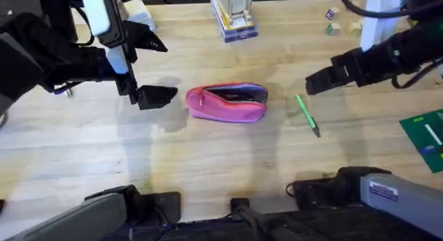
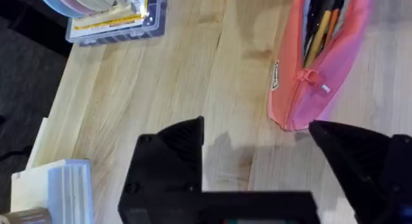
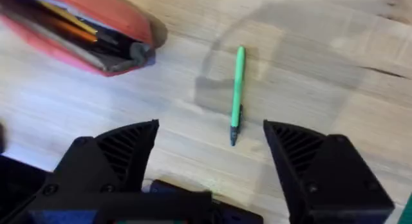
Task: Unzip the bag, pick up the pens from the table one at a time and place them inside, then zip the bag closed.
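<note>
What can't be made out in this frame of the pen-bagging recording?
- How many items the bag holds: they overlap inside it.
- Small blocks, overhead: too small to identify.
- Green item, overhead: cut off by the edge.
- Pen tip: blurred.

light: bright, even | shadows: soft on table (image 1: 208, 165) | blur: arms near camera
</note>
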You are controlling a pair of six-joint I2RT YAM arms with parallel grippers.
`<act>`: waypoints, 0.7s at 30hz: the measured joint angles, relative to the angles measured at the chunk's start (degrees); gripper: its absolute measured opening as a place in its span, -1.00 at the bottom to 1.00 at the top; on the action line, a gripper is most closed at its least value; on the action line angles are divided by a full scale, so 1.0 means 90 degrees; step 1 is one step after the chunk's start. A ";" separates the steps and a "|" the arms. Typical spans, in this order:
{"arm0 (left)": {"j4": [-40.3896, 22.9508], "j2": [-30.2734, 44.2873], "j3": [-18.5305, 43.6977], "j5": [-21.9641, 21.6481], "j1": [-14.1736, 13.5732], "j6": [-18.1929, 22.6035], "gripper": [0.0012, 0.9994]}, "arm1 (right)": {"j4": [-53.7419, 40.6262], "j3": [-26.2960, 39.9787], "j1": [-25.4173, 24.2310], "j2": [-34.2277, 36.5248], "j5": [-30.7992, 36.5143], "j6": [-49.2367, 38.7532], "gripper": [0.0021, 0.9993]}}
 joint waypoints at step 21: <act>0.0000 0.0000 0.0000 0.0000 0.0000 0.0000 0.99 | 0.2364 -0.2319 0.0644 0.0200 0.0664 0.0071 1.00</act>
